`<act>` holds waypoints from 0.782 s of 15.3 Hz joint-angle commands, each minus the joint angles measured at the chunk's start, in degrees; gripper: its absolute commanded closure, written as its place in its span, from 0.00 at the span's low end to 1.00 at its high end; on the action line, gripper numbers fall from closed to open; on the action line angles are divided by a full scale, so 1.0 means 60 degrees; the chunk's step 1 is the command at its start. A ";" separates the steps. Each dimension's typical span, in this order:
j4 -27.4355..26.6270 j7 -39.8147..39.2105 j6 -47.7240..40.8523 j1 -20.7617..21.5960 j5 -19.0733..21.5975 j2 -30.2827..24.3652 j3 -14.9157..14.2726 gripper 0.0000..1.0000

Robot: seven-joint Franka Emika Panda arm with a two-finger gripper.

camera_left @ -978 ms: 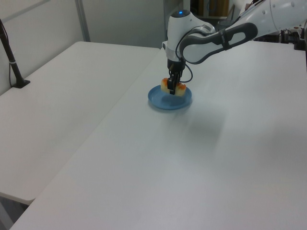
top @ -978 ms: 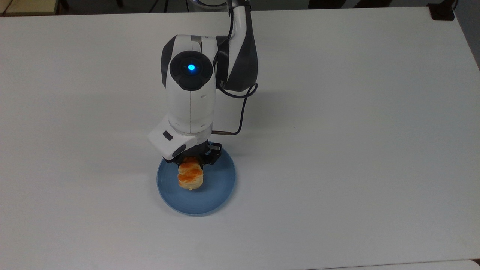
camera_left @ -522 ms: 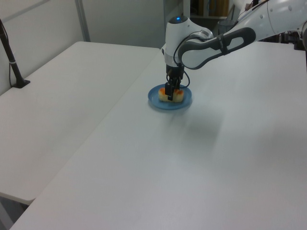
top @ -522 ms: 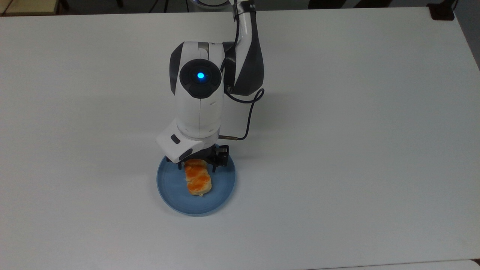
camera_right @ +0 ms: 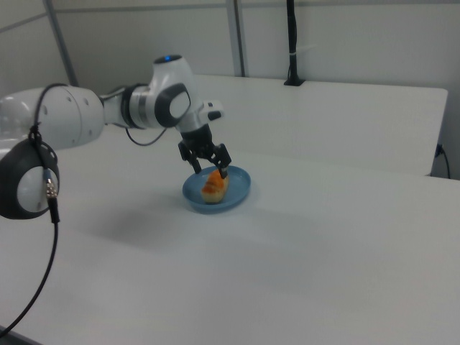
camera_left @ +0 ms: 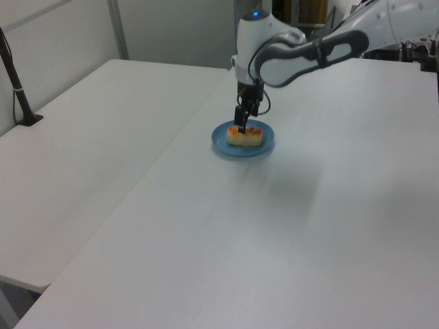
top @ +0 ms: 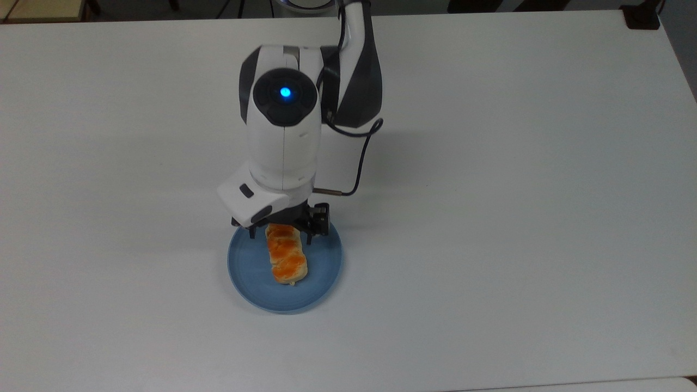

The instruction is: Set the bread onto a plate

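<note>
- Nearest in the top view: bare white table (top: 490, 245) in front of everything, with nothing else on it near the plate.
- Next back, the round light-blue plate (top: 321, 272), flat on the table, its rim free on all sides.
- On the plate, lying flat across its middle: the braided bread (top: 285, 253), glazed side up, both ends inside the rim.
- Long axis of the bread running near to far in the top view, tilted slightly; in the left view, seen side-on as a low bar (camera_left: 245, 136).
- At the far end of the bread: the hand (top: 281, 233), fingers spread and straddling that end, one on each side, no contact to be seen.
- In the right view, the hand (camera_right: 209, 169) raised just above the loaf (camera_right: 213, 185), fingertips apart and pointing down.
- Bread therefore directly below and slightly nearward of the hand, apart from the fingers.
- Judged from this: placement done, release made; only a straight rise off the plate left.
- Risk, as a guess: a sideways drift while low could nudge the loaf's far end, since the fingers flank it closely.
- Farthest back: the white arm (top: 283, 130) with its blue light, reaching in from the table's far edge.
</note>
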 commanded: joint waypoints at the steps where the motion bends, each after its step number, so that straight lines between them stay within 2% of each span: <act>1: -0.0861 0.0034 -0.1242 0.0094 0.0142 -0.1754 -0.0077 0.00; 6: -0.2135 0.0035 -0.2502 0.0021 0.0156 -0.3981 -0.0077 0.00; 12: -0.3058 -0.0053 -0.3836 -0.0156 0.0156 -0.5799 -0.0077 0.00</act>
